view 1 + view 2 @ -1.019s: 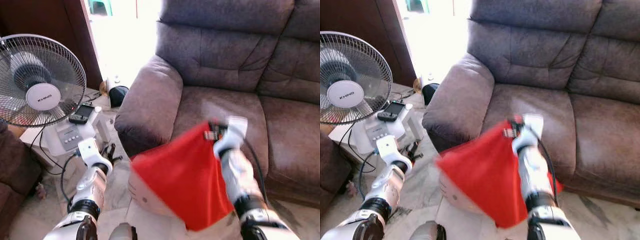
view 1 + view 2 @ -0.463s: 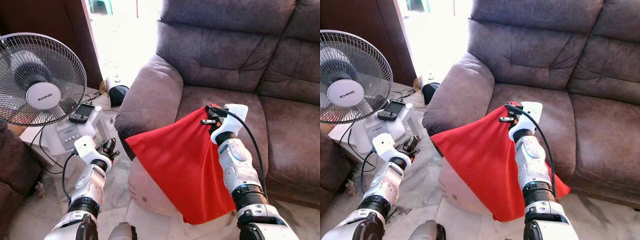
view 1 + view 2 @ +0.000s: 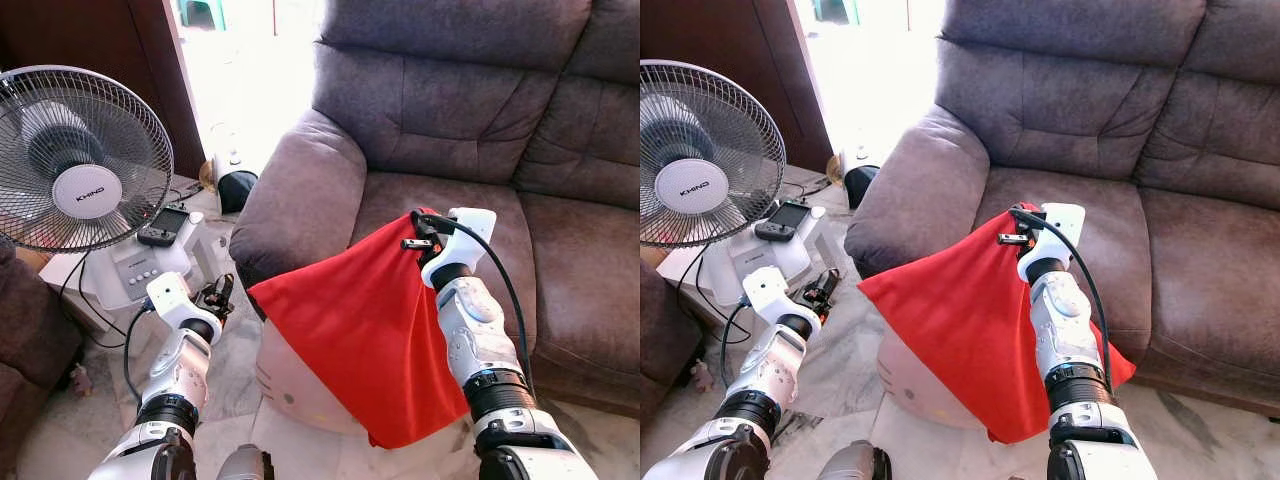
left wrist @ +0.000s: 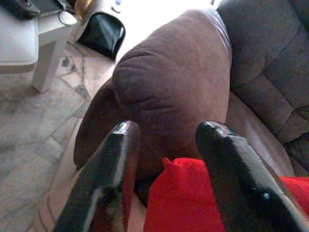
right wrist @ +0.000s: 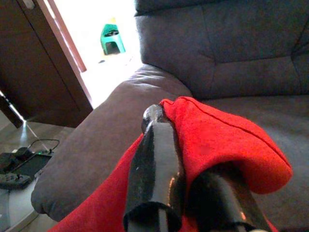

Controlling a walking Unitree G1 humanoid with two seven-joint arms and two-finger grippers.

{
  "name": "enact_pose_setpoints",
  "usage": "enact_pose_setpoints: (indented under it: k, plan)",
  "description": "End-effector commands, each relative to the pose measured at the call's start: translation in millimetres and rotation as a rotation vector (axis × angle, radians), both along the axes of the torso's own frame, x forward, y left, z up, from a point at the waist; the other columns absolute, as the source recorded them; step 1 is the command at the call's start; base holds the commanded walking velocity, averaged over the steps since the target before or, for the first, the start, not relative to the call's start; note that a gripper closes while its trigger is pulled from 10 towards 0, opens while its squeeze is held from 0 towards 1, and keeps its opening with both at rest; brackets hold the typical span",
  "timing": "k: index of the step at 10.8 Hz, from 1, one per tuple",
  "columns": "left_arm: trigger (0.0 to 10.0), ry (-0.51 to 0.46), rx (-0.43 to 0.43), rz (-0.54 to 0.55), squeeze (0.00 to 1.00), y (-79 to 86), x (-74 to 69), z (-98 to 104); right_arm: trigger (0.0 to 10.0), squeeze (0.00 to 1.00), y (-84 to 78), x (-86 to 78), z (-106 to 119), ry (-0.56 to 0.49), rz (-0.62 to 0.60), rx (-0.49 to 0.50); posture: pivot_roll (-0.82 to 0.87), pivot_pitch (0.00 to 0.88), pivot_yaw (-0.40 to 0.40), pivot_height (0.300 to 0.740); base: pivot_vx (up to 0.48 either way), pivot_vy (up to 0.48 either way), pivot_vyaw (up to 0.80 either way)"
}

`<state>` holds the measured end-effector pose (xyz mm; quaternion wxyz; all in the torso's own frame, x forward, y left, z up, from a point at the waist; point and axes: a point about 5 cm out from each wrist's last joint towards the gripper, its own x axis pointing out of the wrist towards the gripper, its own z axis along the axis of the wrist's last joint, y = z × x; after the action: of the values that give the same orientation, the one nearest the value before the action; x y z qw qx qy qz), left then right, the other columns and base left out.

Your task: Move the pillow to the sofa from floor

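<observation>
The right gripper (image 3: 420, 232) is holding the red pillow (image 3: 365, 330) by its top corner, the two black fingers (image 5: 157, 164) pinched tight on a fold of the cloth. The pillow is hanging off the floor, in front of the brown sofa (image 3: 470, 130), its upper corner just over the front edge of the seat cushion (image 3: 430, 205). The rest of it is draping down past the seat front, beside the sofa's armrest (image 3: 300, 200). Holding it by one corner lets the weight hang straight, and the arm is raised, probably so the bulk can clear the seat edge.

The left gripper (image 4: 166, 145) is holding nothing; its fingers are standing apart, with the armrest and a red corner of the pillow showing between them. It is sitting low at the robot's left, near the pillow's free corner, not touching it. Likely it is waiting there to steady or push the hanging side.

Judgement: the lift is done, the placing is not; the pillow needs carrying forward over the cushion before letting go, or it may slide back off the edge.

Around: a standing fan (image 3: 80, 160) at the robot's left, and a small white bench (image 3: 130, 270) with a dark handheld device (image 3: 163, 227) lying on it. A pale rounded object (image 3: 300, 385) is sitting on the floor (image 3: 75, 430) under the pillow; what it is cannot be told. No containers with visible contents.
</observation>
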<state>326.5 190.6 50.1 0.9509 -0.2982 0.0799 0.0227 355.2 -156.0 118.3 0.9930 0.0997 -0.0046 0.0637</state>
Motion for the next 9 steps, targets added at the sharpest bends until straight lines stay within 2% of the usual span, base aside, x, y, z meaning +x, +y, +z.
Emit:
enact_pose_setpoints:
  k: [1, 4, 5, 8, 9]
  plan:
    - [10.0, -0.005, -0.001, -0.017, 1.0, -2.6, 2.4, 3, 10.0, 0.0, 2.9, 9.0, 46, -0.192, 0.01, -0.001, 0.09, 0.062, -0.044, 0.693, 0.0, 0.0, 0.0]
    - [10.0, -0.005, -0.001, -0.017, 1.0, -2.6, 2.4, 3, 10.0, 0.0, 2.9, 9.0, 46, -0.192, 0.01, -0.001, 0.09, 0.062, -0.044, 0.693, 0.0, 0.0, 0.0]
    - [10.0, 0.176, -0.284, -0.121, 0.0, -29.5, 18.3, 2, 10.0, 0.0, 27.9, 3.4, 84, -0.263, 0.126, 0.027, 0.07, 0.076, -0.037, 0.693, 0.0, 0.0, 0.0]
    - [10.0, 0.185, -0.271, -0.126, 0.0, -33.7, 18.9, 2, 10.0, 0.0, 34.6, 0.8, 80, -0.245, 0.171, 0.014, 0.07, 0.08, -0.037, 0.693, 0.0, 0.0, 0.0]
    - [10.0, 0.202, -0.242, -0.117, 0.0, -31.1, 19.7, 2, 10.0, 0.0, 36.8, -2.2, 83, -0.232, 0.187, 0.014, 0.06, 0.081, -0.035, 0.693, 0.0, 0.0, 0.0]
